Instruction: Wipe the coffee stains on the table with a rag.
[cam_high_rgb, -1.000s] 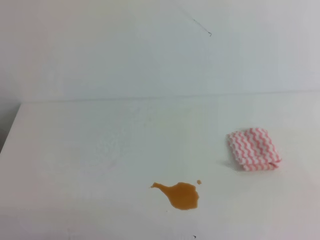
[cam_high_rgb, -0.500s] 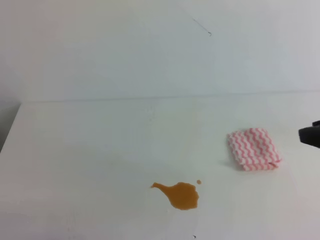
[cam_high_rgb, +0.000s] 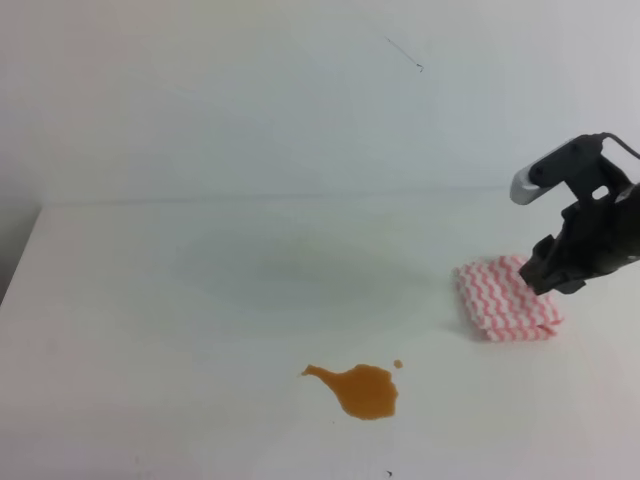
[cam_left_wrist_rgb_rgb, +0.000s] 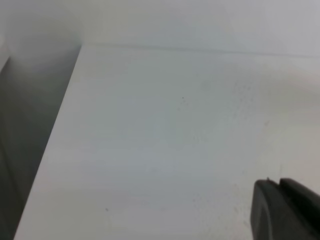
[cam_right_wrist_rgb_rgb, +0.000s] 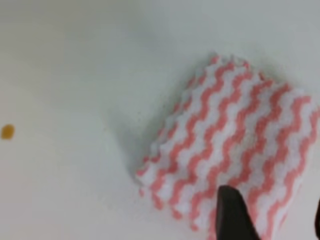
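right gripper (cam_high_rgb: 548, 275) spread over rag (cam_high_rgb: 505, 298), coffee stains (cam_high_rgb: 361, 387) apart

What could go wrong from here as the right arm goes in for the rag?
The right gripper is over the far right part of the rag, not its middle, so closing there may pinch only an edge or one layer, and the folded cloth could unfold or drag. The coffee stains lie apart from the rag, nearer the front of the table; a loosely held cloth swept across might smear the puddle rather than lift it.
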